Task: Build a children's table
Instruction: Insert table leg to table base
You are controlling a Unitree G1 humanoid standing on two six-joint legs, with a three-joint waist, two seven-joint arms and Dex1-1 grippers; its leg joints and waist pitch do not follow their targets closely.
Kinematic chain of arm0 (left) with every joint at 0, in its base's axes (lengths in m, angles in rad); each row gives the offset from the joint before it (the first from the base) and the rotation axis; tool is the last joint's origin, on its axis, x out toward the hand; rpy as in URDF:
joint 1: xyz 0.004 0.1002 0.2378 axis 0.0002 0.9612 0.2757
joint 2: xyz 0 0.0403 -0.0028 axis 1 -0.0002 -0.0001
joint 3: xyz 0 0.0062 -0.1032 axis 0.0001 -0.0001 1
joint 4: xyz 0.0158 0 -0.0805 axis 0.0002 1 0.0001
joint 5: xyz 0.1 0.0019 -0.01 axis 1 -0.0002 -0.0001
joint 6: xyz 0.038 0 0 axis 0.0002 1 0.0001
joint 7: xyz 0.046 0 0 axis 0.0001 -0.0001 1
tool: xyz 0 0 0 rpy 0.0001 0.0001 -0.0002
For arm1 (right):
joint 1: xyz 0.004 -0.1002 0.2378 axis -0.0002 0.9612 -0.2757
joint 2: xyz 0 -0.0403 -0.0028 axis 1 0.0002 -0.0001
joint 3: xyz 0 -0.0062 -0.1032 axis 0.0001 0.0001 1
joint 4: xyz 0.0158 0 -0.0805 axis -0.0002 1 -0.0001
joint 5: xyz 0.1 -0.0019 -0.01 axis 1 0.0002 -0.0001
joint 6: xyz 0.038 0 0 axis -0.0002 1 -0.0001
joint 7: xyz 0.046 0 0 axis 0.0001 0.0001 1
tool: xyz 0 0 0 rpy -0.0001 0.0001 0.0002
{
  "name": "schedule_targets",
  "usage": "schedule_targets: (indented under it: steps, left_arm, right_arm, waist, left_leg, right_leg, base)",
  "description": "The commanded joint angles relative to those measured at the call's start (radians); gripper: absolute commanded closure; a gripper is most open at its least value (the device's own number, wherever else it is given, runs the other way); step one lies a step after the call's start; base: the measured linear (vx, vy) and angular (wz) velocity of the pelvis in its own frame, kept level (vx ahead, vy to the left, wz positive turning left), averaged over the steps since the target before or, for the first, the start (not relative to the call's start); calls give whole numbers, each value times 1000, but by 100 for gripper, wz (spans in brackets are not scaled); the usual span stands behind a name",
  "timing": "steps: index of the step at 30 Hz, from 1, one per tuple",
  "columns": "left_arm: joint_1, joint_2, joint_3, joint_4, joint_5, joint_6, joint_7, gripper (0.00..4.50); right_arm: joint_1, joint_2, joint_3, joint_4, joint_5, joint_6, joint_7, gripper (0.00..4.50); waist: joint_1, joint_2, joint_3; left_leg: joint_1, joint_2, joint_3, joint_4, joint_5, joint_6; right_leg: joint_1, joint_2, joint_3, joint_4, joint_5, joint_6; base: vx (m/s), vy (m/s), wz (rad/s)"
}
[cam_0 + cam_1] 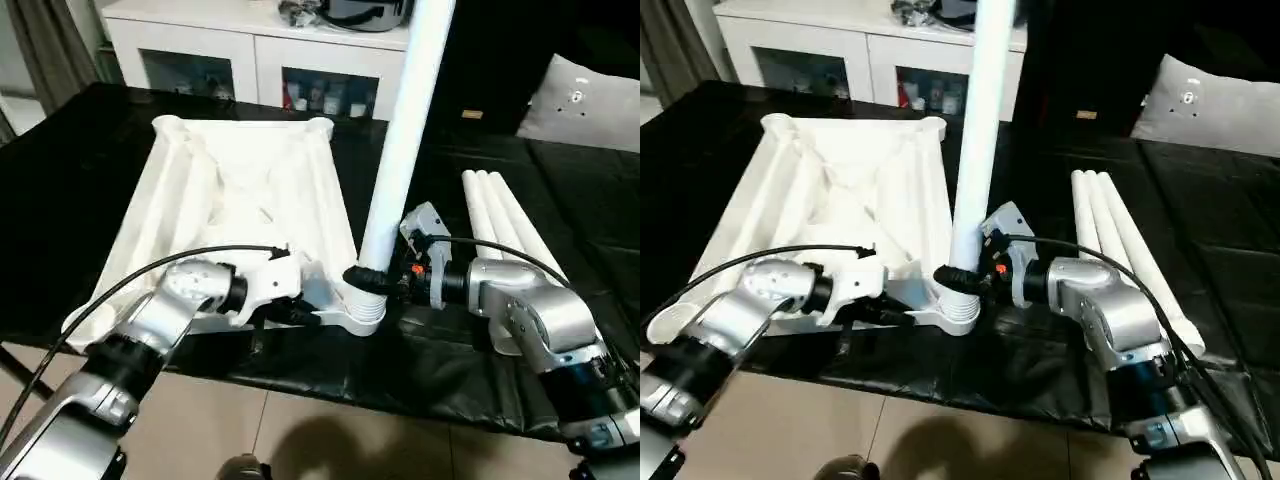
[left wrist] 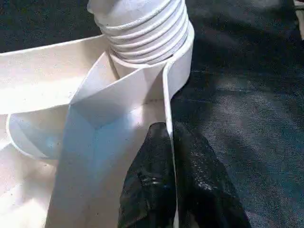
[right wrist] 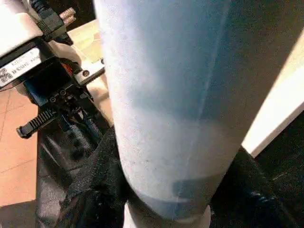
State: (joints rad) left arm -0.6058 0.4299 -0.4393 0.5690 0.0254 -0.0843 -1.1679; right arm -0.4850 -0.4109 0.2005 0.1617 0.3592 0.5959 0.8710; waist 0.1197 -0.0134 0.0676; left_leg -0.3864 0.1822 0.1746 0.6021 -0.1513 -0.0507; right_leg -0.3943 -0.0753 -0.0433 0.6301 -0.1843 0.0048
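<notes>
One tabletop, underside up. One leg upright in its near-right socket, right fingers clamped on it. Three spare legs right on bench. Left fingers pinched on tabletop rim, looks like.

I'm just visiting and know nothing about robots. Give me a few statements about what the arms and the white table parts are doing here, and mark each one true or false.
1. One white leg stands upright in a corner socket of the upturned table top. True.
2. The right gripper hangs open, away from that leg. False: its black fingers are closed around the leg's lower end, just above the socket.
3. The left gripper pinches a thin wall of the table top near that socket. True.
4. Three spare legs lie side by side on the black work table, on the robot's right. True.
5. The table top lies with its smooth side up. False: its ribbed underside faces up.
</notes>
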Motion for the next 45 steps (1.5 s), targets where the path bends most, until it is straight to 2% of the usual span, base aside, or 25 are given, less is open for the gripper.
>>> schedule_targets:
  steps: [1,4,6,7,10,13,14,18,19,21,22,24,26,30,32,34,35,37,38,42,43,44,45]
  left_arm:
    - [-20,-16,-31,26,51,-17,33,450]
    - [-11,-11,-11,39,44,14,37,450]
    - [2,-6,2,32,31,32,34,450]
    - [2,-6,2,32,31,32,34,450]
    - [33,0,19,15,14,47,22,450]
    - [49,7,14,7,22,46,20,450]
    - [52,9,11,5,26,44,20,450]
    - [55,10,9,0,34,42,21,450]
    - [55,8,10,-2,35,42,21,450]
    - [55,4,12,-6,36,43,16,450]
    - [54,4,10,-7,40,42,15,450]
    - [53,4,7,-6,44,40,12,450]
    - [51,3,5,-3,46,35,10,450]
    - [43,6,-3,3,63,25,13,450]
    - [39,6,-6,8,72,19,16,450]
    - [36,8,-7,10,75,17,15,450]
    - [35,9,-8,10,77,16,15,450]
    - [34,10,-8,11,78,14,13,450]
    - [29,13,-10,16,82,8,10,450]
    - [8,18,-15,36,92,-9,-7,450]
    - [-3,19,-15,42,90,-12,-16,450]
    - [-10,19,-14,46,89,-14,-22,450]
    - [-19,18,-12,51,85,-15,-31,450]
  right_arm:
    - [4,7,4,20,-14,1,-1,262]
    - [22,17,-18,26,-2,-3,-6,262]
    - [39,25,-40,34,13,-11,-9,262]
    - [39,25,-40,34,13,-11,-9,262]
    - [79,45,-98,68,55,-30,-16,262]
    - [109,52,-130,79,63,-52,-21,262]
    - [124,49,-132,70,60,-64,-20,262]
    - [161,47,-141,39,44,-117,-28,262]
    - [164,50,-146,36,43,-128,-34,262]
    - [165,62,-163,42,47,-146,-53,262]
    - [166,63,-162,46,44,-155,-53,262]
    - [167,61,-147,52,27,-171,-50,262]
    - [165,55,-125,59,5,-186,-48,262]
    - [151,28,-58,75,-62,-229,-36,262]
    - [145,12,-25,81,-101,-257,-23,262]
    - [142,1,-4,82,-123,-273,-10,262]
    - [141,-5,7,82,-135,-283,-3,262]
    - [140,-9,16,82,-141,-286,5,262]
    - [141,-16,31,82,-150,-290,19,262]
    - [134,-25,59,96,-150,-289,49,262]
    - [128,-25,64,104,-146,-284,60,262]
    - [125,-26,67,112,-146,-283,69,262]
    - [119,-24,68,122,-142,-281,79,262]
  waist:
    - [-8,3,-66]
    - [-12,0,-64]
    - [-15,3,-64]
    - [-16,4,-64]
    - [-24,8,-64]
    - [-31,5,-63]
    - [-32,9,-63]
    - [-31,10,-66]
    - [-31,16,-67]
    - [-31,13,-69]
    - [-29,21,-71]
    - [-31,17,-70]
    - [-31,21,-69]
    - [-32,20,-67]
    - [-35,12,-64]
    - [-35,16,-61]
    - [-39,14,-57]
    - [-43,15,-53]
    - [-45,13,-57]
    - [-45,19,-59]
    - [-45,27,-59]
    - [-46,22,-60]
    - [-46,22,-60]
  left_leg:
    - [42,43,-22,-80,-440,-68]
    - [47,41,-28,-79,-485,-70]
    - [42,41,-32,-83,-493,-71]
    - [42,42,-34,-84,-499,-70]
    - [46,45,-37,-91,-534,-72]
    - [49,42,-36,-91,-559,-70]
    - [50,42,-37,-90,-562,-66]
    - [47,43,-35,-91,-538,-57]
    - [47,43,-35,-91,-532,-56]
    - [44,43,-32,-92,-519,-52]
    - [45,43,-33,-92,-515,-52]
    - [42,43,-31,-94,-516,-51]
    - [43,44,-33,-95,-527,-56]
    - [45,43,-35,-95,-551,-60]
    - [46,42,-35,-94,-561,-59]
    - [50,42,-36,-91,-574,-59]
    - [58,40,-39,-88,-606,-61]
    - [63,38,-43,-88,-640,-64]
    - [62,41,-48,-93,-658,-66]
    - [69,44,-47,-102,-677,-67]
    - [67,45,-48,-106,-683,-71]
    - [66,45,-47,-108,-687,-72]
    - [67,45,-47,-107,-687,-73]
  right_leg:
    - [11,-74,37,-108,-493,-137]
    - [7,-79,32,-118,-579,-115]
    - [11,-82,28,-121,-601,-106]
    - [11,-82,27,-122,-602,-105]
    - [11,-83,21,-126,-568,-117]
    - [10,-83,16,-128,-561,-123]
    - [10,-88,14,-129,-568,-123]
    - [13,-90,17,-131,-563,-118]
    - [12,-90,18,-128,-550,-123]
    - [14,-89,19,-127,-529,-130]
    - [13,-88,19,-124,-513,-137]
    - [15,-86,19,-123,-501,-141]
    - [15,-86,18,-123,-514,-138]
    - [13,-88,16,-129,-556,-122]
    - [10,-88,14,-134,-599,-106]
    - [5,-90,13,-141,-636,-92]
    - [1,-89,6,-149,-679,-77]
    - [0,-86,-3,-156,-715,-61]
    - [9,-87,-8,-157,-707,-55]
    - [9,-84,-3,-155,-638,-74]
    - [13,-84,-1,-152,-610,-84]
    - [13,-84,-1,-153,-598,-90]
    - [12,-85,0,-152,-595,-93]
  base:
    - [0,0,0]
    - [0,0,0]
    - [0,0,0]
    - [0,0,0]
    - [0,0,0]
    - [0,0,0]
    - [0,0,0]
    - [0,0,0]
    - [0,0,0]
    - [0,0,0]
    - [0,0,0]
    - [0,0,0]
    - [0,0,0]
    - [0,0,0]
    - [0,0,0]
    - [0,0,0]
    - [0,0,0]
    - [0,0,0]
    - [0,0,0]
    - [0,0,0]
    - [0,0,0]
    - [0,0,0]
    - [0,0,0]
